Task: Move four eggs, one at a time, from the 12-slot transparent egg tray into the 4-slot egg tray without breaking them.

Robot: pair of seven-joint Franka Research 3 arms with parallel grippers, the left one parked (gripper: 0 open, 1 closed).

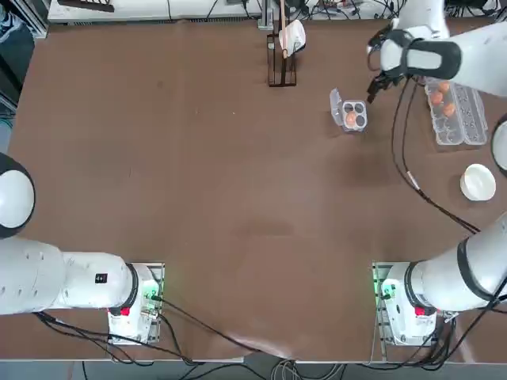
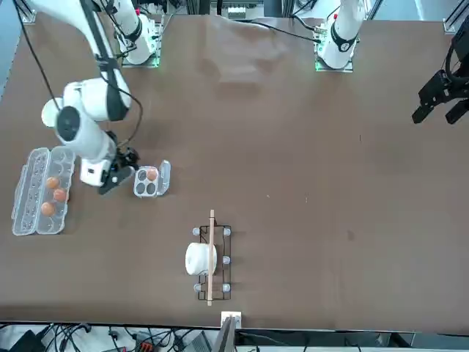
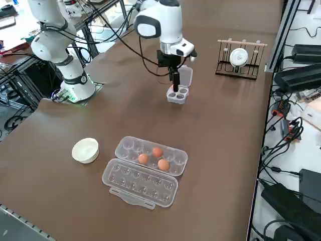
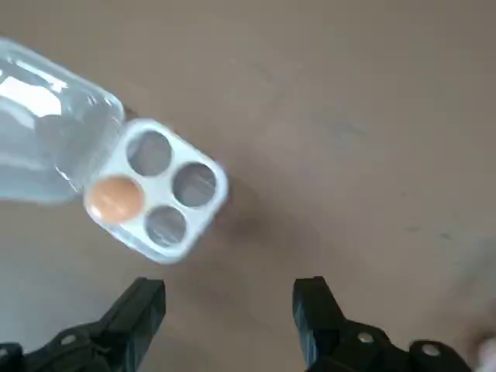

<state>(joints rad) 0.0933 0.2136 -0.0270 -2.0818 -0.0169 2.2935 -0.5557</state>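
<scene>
The 4-slot egg tray [image 1: 358, 111] [image 2: 145, 188] [image 3: 177, 95] [image 4: 186, 186] lies with its lid flap open and holds one orange-brown egg [image 1: 350, 118] [image 2: 152, 174] [image 4: 114, 198]. Three eggs [image 1: 444, 98] [image 2: 52, 182] [image 3: 157, 151] rest in the 12-slot transparent egg tray [image 1: 467, 127] [image 2: 29, 216] [image 3: 125, 146], which lies open near the right edge. My right gripper [image 1: 373, 89] [image 2: 111, 182] [image 3: 175, 83] [image 4: 229, 310] hovers open and empty just above the small tray, on the side facing the long tray. Its fingers [image 4: 143, 310] are spread wide.
A white bowl [image 1: 478, 181] [image 3: 85, 150] sits near the long tray on the robot's side. A wire rack [image 1: 282, 70] [image 2: 211, 290] [image 3: 239, 65] holding a white cup stands at the far edge.
</scene>
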